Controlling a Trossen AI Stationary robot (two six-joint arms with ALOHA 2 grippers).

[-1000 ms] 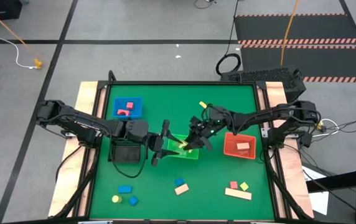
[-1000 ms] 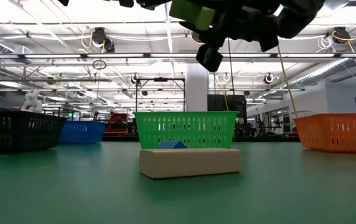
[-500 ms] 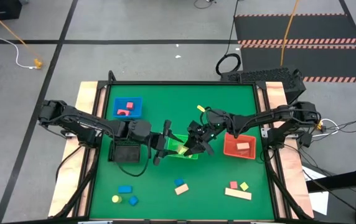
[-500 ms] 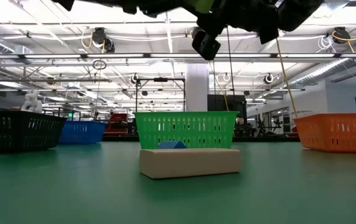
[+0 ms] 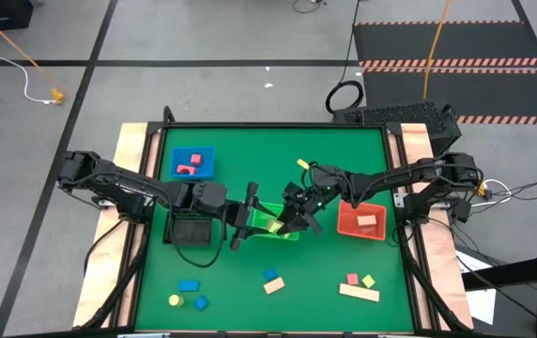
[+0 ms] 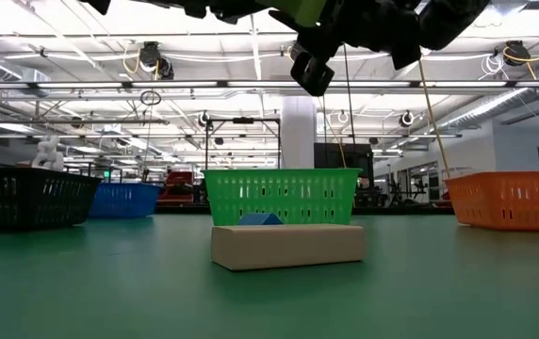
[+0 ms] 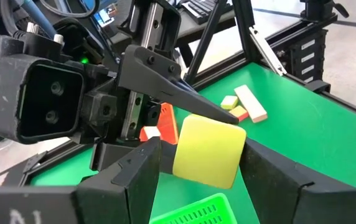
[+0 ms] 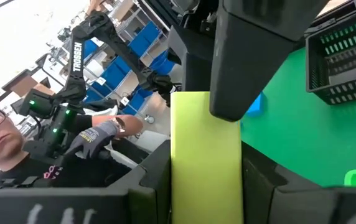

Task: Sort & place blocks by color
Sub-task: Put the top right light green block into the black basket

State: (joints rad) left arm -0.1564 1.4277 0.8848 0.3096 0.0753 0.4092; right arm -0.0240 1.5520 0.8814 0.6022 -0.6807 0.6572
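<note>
Both grippers meet in the air above the green bin [image 5: 283, 229] at mid-table, with a yellow block [image 7: 208, 149] [image 8: 206, 155] between them. My left gripper [image 5: 253, 218] reaches in from the table's left and my right gripper [image 5: 292, 214] from the right. Each wrist view shows the block between that arm's own fingers and a finger of the other gripper lying over it. In the low view only a yellow sliver of the block [image 6: 300, 8] shows at the top edge, under the dark grippers. My left gripper has the yellow block between its two fingers, not yet pinched, coming level from the table's left. The block is lifted clear above the green bin. My right gripper pinches the same block by its long side faces [image 8: 175, 162], coming from the table's right, crosswise to the left fingers. One of its fingers [image 7: 187, 99] lies along the block's upper edge.
The blue bin [image 5: 193, 150] holds red blocks, the black bin [image 5: 191, 228] sits at the left, and the red bin [image 5: 360, 229] holds a tan block. Loose blocks lie near the front edge: blue and yellow [image 5: 189, 285], blue and tan [image 5: 273, 282], a tan bar [image 5: 359, 293].
Both grippers have stayed at about the same height above the green bin; in the low view the block has moved up almost out of the picture. The right gripper has shifted slightly toward the table's near edge.
</note>
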